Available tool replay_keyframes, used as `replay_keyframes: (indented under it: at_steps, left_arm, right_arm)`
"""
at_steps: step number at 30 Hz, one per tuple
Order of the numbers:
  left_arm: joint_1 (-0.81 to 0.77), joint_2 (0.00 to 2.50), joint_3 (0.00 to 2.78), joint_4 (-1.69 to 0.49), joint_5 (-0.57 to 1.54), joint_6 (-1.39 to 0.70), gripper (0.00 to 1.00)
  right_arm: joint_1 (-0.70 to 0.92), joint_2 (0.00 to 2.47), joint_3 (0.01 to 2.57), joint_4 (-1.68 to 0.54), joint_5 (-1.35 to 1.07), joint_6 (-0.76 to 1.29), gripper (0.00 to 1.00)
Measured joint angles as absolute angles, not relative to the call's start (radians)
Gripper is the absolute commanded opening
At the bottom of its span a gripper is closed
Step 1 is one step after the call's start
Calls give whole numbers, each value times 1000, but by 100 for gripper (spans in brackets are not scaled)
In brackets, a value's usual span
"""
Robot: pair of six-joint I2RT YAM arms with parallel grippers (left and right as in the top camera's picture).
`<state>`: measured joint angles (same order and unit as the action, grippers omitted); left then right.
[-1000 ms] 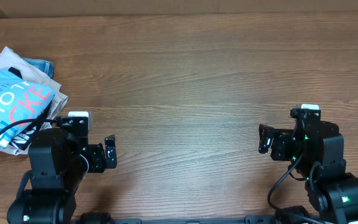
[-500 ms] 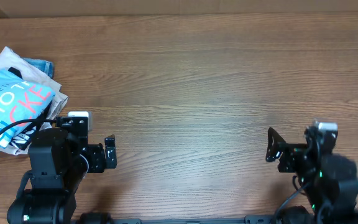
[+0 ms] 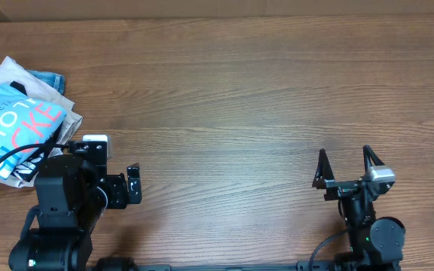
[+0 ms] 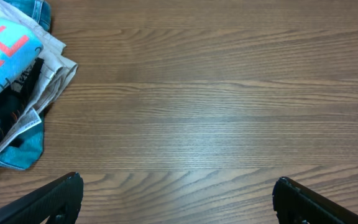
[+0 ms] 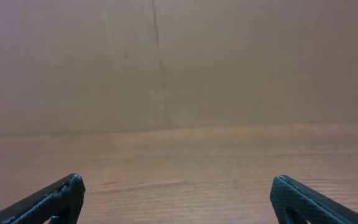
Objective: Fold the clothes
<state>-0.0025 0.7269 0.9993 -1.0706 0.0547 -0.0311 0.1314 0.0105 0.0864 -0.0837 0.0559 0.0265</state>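
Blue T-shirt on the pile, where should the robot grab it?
Pinch the blue T-shirt at its right edge, which lies on top of the pile, nearest the open left gripper. Come in from the right, probably, so only the blue layer lifts.

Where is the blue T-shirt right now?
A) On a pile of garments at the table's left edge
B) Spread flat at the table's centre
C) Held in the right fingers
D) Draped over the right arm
A: the blue T-shirt lies on top of the other garments at the left edge of the table.
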Motion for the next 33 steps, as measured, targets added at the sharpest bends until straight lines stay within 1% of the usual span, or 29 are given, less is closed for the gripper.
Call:
replay_keyframes:
  at_steps: [4,33]
  left_arm:
    - [-2,727,999,-1071,55,-31,100]
    - [-2,727,999,-1071,55,-31,100]
  right_arm:
    - [131,14,18,-106,47,-5,100]
    - [131,12,18,-87,33,-26,100]
